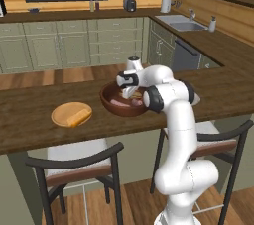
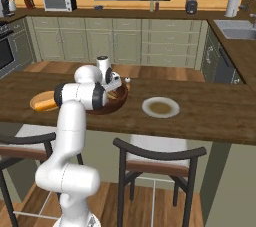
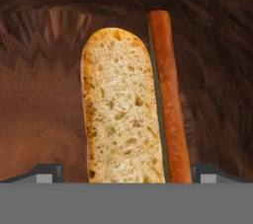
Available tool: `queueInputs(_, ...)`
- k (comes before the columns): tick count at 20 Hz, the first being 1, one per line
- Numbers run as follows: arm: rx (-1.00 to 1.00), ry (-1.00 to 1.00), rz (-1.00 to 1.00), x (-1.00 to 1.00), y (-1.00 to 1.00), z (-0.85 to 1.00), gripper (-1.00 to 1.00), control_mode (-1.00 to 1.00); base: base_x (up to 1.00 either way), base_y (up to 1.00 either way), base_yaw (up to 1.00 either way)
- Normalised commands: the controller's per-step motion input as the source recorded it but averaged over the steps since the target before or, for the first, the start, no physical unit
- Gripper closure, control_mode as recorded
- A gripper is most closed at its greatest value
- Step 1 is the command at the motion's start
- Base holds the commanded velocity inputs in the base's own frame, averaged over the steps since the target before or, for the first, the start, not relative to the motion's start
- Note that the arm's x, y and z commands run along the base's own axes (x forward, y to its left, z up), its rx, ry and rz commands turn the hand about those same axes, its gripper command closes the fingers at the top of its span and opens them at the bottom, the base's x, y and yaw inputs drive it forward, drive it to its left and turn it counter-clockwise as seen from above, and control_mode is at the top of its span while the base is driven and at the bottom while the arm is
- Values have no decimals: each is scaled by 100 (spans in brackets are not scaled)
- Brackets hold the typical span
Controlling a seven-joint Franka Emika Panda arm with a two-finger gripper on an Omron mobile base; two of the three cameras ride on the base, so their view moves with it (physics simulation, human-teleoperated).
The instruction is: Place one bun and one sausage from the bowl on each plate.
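**Bun and sausage lie side by side under the open fingers**

Two small dark fingertips stand far apart at the bottom of the hand view. The gripper is wide open and holds nothing. Right between the tips lies a long pale bun with a golden crust. A thin red-brown sausage lies just beside it, on the bun's right in the hand view, and they look like they touch along their sides. Both rest inside the big deep bowl of dark red-brown wood, which sits on the dark wooden counter.

The white robot arm reaches over the bowl from above. The flat round plate of light tan wood already has a bun-coloured piece on it. The pale grey-white plate with a brownish middle sits on the other side of the bowl and looks bare.

What could go wrong? The fingers stand around both foods at once. If they close now, they may squeeze the bun and the sausage together and lift two things. Or the sausage could slip out and roll away in the bowl. The soft bun could get squashed too. The fingers could also bump the bowl's floor.
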Motion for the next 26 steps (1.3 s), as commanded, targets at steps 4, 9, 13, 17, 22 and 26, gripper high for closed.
queueInputs(4, 0, -1, 0, 0, 10, -6, -100, -100, 0, 0, 0)
queueInputs(9, 0, 0, 0, 0, 0, 0, -100, -100, 0, 0, 0)
queueInputs(13, 0, 0, 0, 0, 0, 0, 100, -100, 0, 0, 0)
queueInputs(17, 0, 0, 0, 0, 0, 0, 100, -100, 0, 0, 0)
queueInputs(22, 0, 0, 0, 0, 0, 0, 100, -100, 0, 0, 0)
queueInputs(26, 0, -2, 0, -34, 0, 44, 100, -100, 0, 0, 0)
